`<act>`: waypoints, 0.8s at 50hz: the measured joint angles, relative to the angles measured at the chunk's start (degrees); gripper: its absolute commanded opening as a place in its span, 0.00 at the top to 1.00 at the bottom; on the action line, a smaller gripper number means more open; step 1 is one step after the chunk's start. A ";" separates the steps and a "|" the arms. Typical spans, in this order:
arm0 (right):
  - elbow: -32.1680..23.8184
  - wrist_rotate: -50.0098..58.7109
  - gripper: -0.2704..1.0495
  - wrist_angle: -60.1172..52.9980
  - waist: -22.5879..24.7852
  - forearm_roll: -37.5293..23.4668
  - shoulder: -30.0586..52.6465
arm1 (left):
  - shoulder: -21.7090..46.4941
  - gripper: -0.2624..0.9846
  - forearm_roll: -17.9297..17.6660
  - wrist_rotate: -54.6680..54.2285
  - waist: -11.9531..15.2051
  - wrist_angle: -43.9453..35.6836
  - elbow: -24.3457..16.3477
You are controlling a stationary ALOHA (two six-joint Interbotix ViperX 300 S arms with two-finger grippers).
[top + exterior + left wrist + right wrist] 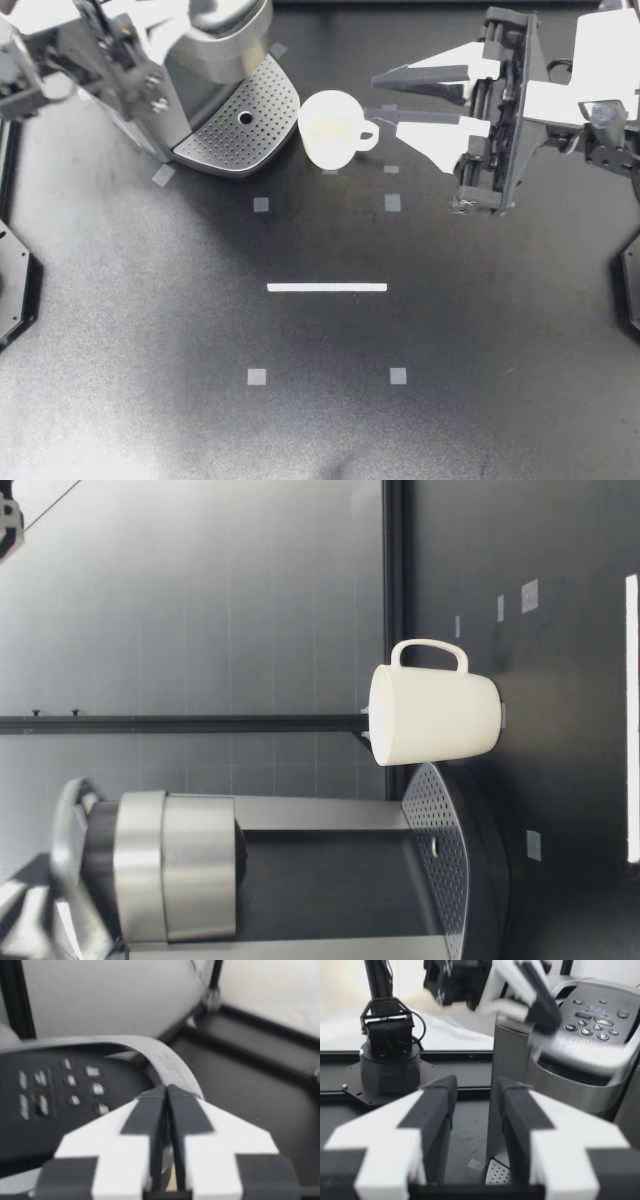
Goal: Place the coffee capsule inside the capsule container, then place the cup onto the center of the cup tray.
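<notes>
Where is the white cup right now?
In the top view, the cup stands on the table, just right of the coffee machine's tray, handle toward my right gripper.

Cup [333, 127] on table [320, 420], just right of cup tray [225, 140] at base of coffee machine [215, 40].

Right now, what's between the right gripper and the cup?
Nothing. In the top view, only bare table separates my right gripper from the cup.

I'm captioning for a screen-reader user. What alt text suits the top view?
A white cup stands on the table beside the coffee machine's perforated cup tray, not on it. My right end effector, open, points toward the cup.
</notes>
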 measured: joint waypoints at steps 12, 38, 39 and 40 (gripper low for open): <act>0.44 -0.09 0.46 0.00 0.00 0.00 0.00 | 1.76 0.70 -1.05 0.26 -2.72 1.67 -0.26; 0.53 -0.26 0.46 10.28 -1.32 0.00 -3.96 | 3.34 0.70 -3.52 12.83 -18.98 29.88 -8.88; 0.44 -0.35 0.46 10.72 -1.41 0.00 -4.13 | 3.52 0.70 -4.39 14.59 -19.25 31.11 -9.49; 0.44 -0.35 0.46 11.25 -1.49 0.00 -4.31 | 3.69 0.70 -5.71 16.61 -19.42 32.43 -10.28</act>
